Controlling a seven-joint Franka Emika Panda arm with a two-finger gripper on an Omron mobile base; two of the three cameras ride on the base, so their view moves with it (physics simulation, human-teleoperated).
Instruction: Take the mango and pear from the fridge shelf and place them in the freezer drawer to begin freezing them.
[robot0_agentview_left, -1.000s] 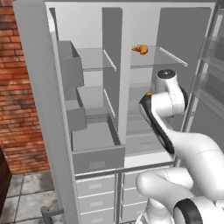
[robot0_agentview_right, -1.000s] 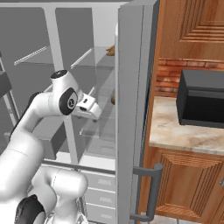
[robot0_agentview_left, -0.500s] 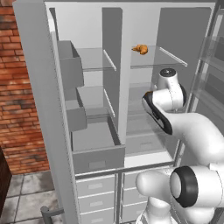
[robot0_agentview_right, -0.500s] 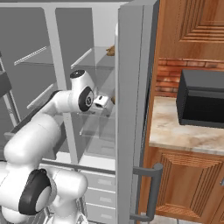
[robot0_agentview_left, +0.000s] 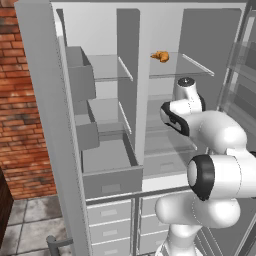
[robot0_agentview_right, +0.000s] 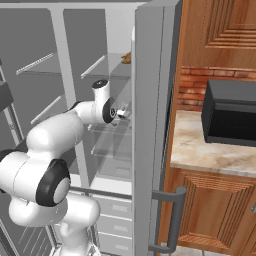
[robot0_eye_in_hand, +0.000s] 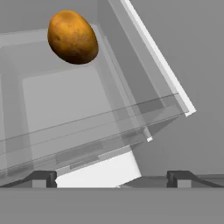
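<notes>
Above the spread hand (robot0_eye_in_hand: 112, 177), a brown-orange potato (robot0_eye_in_hand: 72, 37) shows close.

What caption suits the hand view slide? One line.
Open gripper faces a brown-orange potato resting on a translucent fridge shelf.

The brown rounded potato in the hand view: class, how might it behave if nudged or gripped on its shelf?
The brown rounded potato looks egg-shaped, so a nudge would probably roll it. Its smooth curved skin may slip between the fingers. The fridge shelf under it looks flat and smooth, offering little to stop it.
</notes>
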